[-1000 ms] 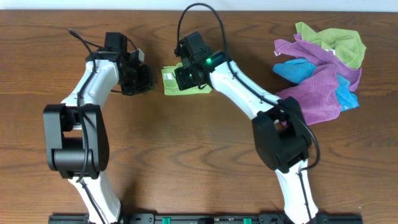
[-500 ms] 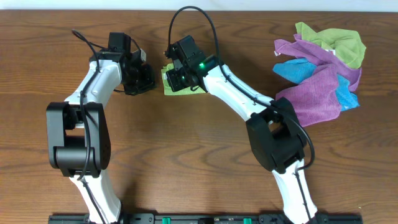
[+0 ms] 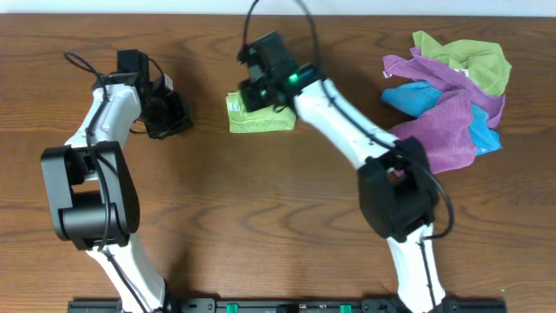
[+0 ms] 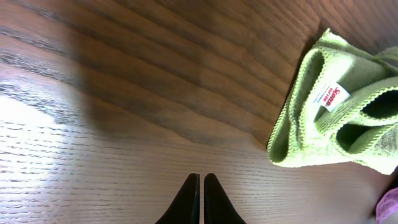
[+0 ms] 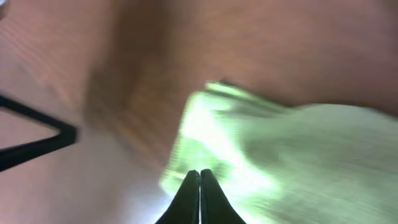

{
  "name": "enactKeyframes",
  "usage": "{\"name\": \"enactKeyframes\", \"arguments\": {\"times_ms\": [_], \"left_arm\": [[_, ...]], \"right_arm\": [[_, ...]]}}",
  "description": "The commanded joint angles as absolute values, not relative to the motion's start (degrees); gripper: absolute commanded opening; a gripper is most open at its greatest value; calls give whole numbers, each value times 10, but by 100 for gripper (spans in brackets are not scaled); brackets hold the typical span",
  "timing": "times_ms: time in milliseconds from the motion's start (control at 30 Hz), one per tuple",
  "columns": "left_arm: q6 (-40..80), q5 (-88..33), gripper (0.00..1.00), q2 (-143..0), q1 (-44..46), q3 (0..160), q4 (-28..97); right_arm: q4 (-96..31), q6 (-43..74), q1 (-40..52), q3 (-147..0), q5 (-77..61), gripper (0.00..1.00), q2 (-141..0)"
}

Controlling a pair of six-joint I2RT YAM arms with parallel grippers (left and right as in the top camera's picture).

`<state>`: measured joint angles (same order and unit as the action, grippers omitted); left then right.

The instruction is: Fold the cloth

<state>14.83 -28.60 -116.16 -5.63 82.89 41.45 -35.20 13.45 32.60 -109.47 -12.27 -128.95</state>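
Overhead view, item: green cloth, already folded into a small rectangle, flat on the bench at upper centre. Its long axis runs left to right across the picture, with the label at the left end.

Right gripper: directly over the cloth's far edge, and the nearer arm by a wide margin. In the right wrist view its fingers meet tip to tip, with no fabric visible between them.

Left gripper: well apart from the cloth, off its label end. In the left wrist view it is closed and empty over bare wood, and the cloth lies ahead of it and off to one side.

Other stock: a heap of purple, blue and green cloths at the bench's right, apart from the folded one.

Visibility:
- The right wrist view is motion-blurred, so fold edges and any contact with the fabric cannot be read there.
- The right arm covers the cloth's far edge from overhead.
- The left wrist view cuts the cloth off at its right border.
- The layer count is uncertain, though at least two rolled folds show.

Judgement: any further fold or tidy falls to the right arm.
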Motion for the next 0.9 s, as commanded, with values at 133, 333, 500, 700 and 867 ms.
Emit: {"name": "enactKeyframes", "arguments": {"times_ms": [133,333,500,700,867], "left_arm": [[137,-297,6,-1170,-48,828,407],[137,-297,6,-1170,-47,828,407],[137,-297,6,-1170,-47,828,409],[137,-297,6,-1170,-47,828,414],[137,-297,6,-1170,-47,828,414]], "right_arm": [[-362,132,319,-1103,-14,4,-1281],[-366,132,336,-1103,-11,52,-1310],[-362,133,347,-1103,-4,52,-1328],[-356,137,351,-1103,-2,51,-1347],[-344,139,352,-1103,13,36,-1349]]}}
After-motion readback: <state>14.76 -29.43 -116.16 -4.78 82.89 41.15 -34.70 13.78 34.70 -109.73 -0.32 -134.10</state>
